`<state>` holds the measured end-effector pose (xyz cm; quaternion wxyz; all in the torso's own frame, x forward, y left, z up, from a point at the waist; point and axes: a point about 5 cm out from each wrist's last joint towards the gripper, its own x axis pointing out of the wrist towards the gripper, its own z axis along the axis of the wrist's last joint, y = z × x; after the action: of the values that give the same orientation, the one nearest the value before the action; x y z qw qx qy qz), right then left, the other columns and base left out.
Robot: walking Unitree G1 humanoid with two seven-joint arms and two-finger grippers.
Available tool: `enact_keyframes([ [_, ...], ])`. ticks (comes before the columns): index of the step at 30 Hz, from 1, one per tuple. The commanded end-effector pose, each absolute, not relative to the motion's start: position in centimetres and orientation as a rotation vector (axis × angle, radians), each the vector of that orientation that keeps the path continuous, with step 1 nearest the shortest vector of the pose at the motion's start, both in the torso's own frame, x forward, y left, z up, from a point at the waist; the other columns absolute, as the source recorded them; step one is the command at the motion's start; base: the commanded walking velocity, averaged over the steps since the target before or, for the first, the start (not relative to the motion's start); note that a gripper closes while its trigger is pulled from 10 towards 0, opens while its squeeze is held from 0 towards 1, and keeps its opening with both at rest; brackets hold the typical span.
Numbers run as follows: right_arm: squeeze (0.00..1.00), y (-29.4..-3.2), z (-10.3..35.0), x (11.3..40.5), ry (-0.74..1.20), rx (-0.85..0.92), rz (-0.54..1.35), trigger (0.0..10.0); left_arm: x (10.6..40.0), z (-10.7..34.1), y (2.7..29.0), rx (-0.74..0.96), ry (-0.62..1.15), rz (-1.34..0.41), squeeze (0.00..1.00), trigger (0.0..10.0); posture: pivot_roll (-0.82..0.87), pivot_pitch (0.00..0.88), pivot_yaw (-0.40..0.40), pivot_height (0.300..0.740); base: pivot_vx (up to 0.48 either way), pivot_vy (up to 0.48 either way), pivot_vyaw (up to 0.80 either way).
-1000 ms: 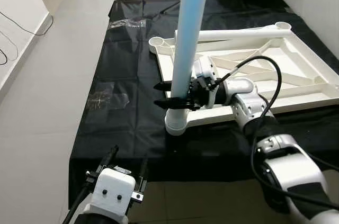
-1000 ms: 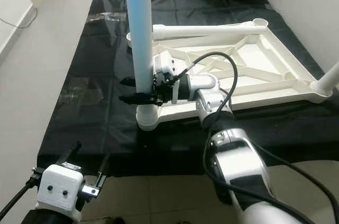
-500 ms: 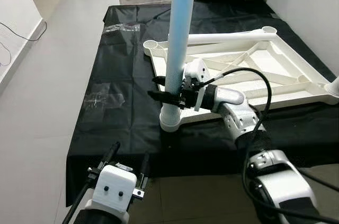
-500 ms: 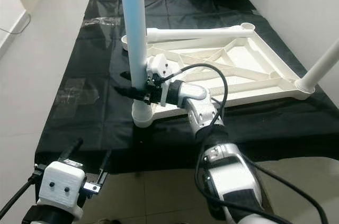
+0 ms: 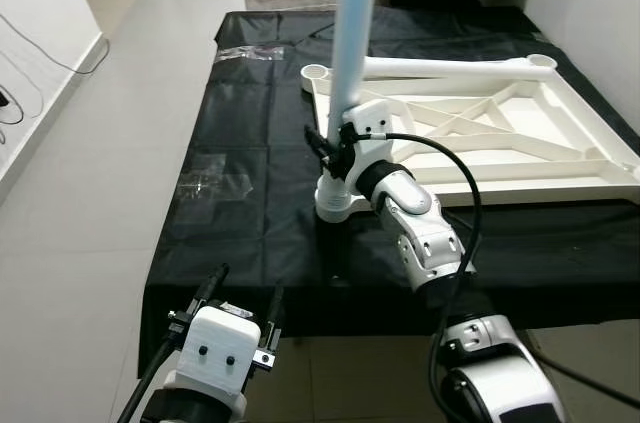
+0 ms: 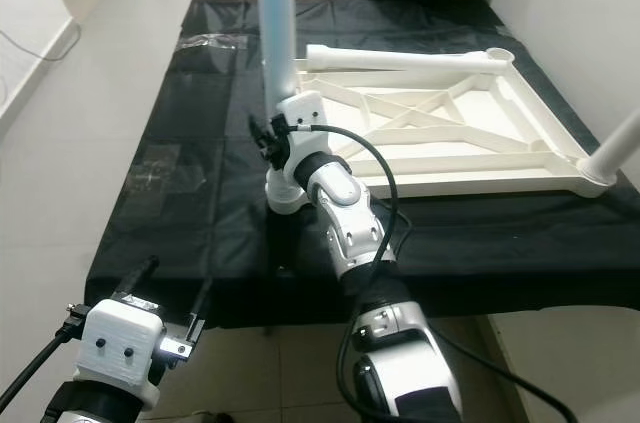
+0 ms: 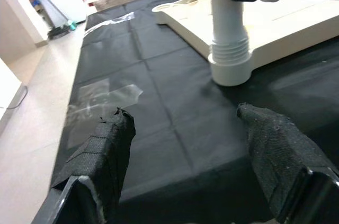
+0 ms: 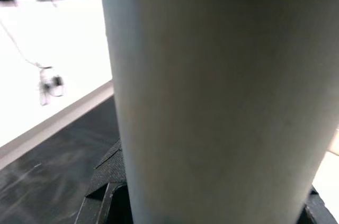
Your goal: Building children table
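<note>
Leg: upright in near-left corner socket of upturned tabletop on black sheet, as before. Right gripper: clamped on leg, above socket. Left gripper: open, empty, low near sheet's edge

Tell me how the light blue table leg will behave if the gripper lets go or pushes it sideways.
The light blue leg stands upright in the corner socket of the upturned white tabletop, so it would probably stay standing if the right gripper let go. It looks like a stiff tube, unlikely to bend. A sideways push up high could lever the tabletop's corner on the black sheet.
</note>
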<state>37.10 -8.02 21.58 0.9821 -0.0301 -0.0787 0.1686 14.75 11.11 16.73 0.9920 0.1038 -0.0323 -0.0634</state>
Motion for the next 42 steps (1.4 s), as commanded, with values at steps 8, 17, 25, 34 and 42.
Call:
enact_keyframes([
  [8,0.0,-9.9,18.8,35.5,0.0,-0.039,-0.096,10.0,14.8,16.2,10.7,0.192,-0.042,-0.137,0.0,10.0,0.13,0.193,-0.015,0.74,0.0,0.0,0.0],
  [17,0.0,-8.4,19.2,34.1,0.004,0.0,-0.35,10.0,15.1,16.3,10.9,0.197,-0.049,-0.129,0.0,10.0,0.14,0.189,-0.012,0.74,0.0,0.0,0.0],
  [25,0.0,-6.8,18.1,33.1,0.137,0.16,-0.541,10.0,15.3,16.3,11.4,0.212,-0.053,-0.119,0.0,10.0,0.15,0.176,-0.009,0.74,0.0,0.0,0.0],
  [34,0.0,-8.7,17.7,34.2,0.218,0.211,-0.607,10.0,15.5,16.1,11.4,0.218,-0.054,-0.126,0.0,10.0,0.15,0.168,-0.007,0.74,0.0,0.0,0.0],
  [42,0.0,-10.3,17.5,34.6,0.219,0.192,-0.654,10.0,15.7,16.2,11.4,0.22,-0.059,-0.126,0.0,10.0,0.15,0.166,-0.004,0.74,0.0,0.0,0.0],
])
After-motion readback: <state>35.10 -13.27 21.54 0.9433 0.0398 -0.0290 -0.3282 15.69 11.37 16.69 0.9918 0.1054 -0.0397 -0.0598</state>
